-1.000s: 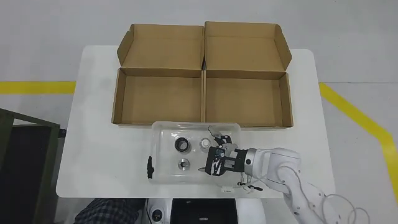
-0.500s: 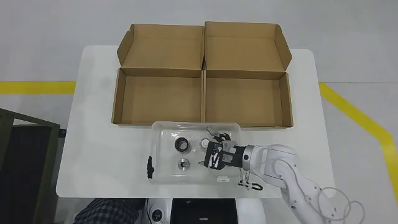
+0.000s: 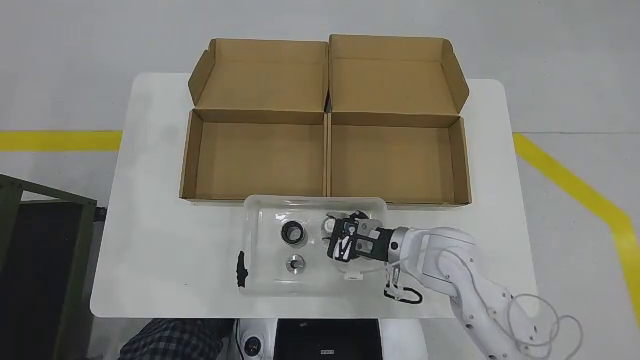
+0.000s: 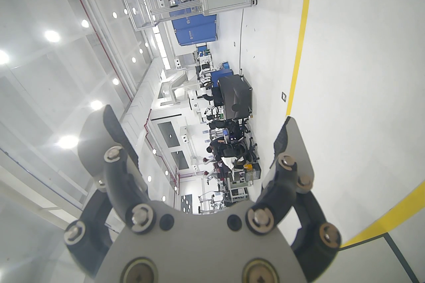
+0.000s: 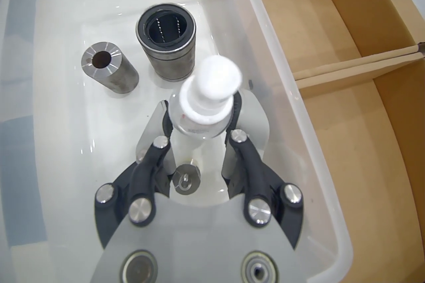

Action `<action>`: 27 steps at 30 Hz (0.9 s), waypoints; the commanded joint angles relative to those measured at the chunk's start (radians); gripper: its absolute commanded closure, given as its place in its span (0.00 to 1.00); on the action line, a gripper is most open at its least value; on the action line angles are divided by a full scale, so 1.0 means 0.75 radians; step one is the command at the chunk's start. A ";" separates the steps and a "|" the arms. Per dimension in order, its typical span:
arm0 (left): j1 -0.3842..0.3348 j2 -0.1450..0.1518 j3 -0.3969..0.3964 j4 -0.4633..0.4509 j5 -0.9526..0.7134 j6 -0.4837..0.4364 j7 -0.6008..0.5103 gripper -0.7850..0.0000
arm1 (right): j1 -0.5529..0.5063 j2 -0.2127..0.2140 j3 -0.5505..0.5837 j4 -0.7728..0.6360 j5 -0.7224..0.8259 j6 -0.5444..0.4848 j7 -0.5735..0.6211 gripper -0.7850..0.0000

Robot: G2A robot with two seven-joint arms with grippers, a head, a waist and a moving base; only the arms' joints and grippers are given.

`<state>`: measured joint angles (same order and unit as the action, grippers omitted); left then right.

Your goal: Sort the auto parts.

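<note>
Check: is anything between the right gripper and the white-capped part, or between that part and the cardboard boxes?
The right gripper clasps the white-capped part on both sides, with nothing between them. Toward the cardboard boxes, only the wall of the clear bin stands in the way, so the part would likely need lifting over it.

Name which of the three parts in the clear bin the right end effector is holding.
The white-capped part, clamped in the right end effector. The black-rimmed bearing and the plain steel sleeve stand free, untouched, beyond it.
</note>
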<state>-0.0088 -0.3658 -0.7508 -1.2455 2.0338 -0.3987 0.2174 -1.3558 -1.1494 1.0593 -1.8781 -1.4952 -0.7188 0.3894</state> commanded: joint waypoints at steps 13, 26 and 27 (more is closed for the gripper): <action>0.000 0.000 0.000 0.000 0.000 0.000 0.000 0.00 | -0.019 0.016 0.013 -0.028 0.066 -0.090 -0.073 1.00; 0.000 0.000 0.000 0.000 0.000 0.000 0.000 0.00 | -0.050 0.037 0.082 -0.073 0.245 -0.227 -0.313 1.00; 0.000 0.000 0.000 0.000 0.000 0.000 0.000 0.00 | -0.055 0.038 0.091 -0.076 0.259 -0.227 -0.340 1.00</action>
<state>-0.0088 -0.3658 -0.7508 -1.2455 2.0338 -0.3987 0.2174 -1.3938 -1.1216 1.1211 -1.9334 -1.3107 -0.8894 0.1538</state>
